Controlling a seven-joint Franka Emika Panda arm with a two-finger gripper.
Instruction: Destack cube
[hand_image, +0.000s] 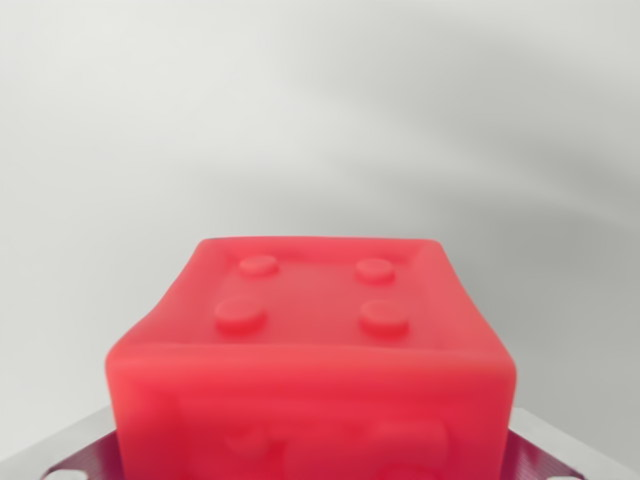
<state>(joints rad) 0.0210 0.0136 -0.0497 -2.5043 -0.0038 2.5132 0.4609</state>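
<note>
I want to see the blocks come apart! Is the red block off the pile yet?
Looks done: the red cube fills the wrist view close to the camera, between the gripper fingers at the bottom. In hand: it seems carried, though only parts of the gripper fingers show. Left: unclear, since no second cube or pile is visible, only a plain grey background.

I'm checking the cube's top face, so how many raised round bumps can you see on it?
4, in a square on top of the red cube: back left, back right, front left, front right. None seem hidden there.
</note>
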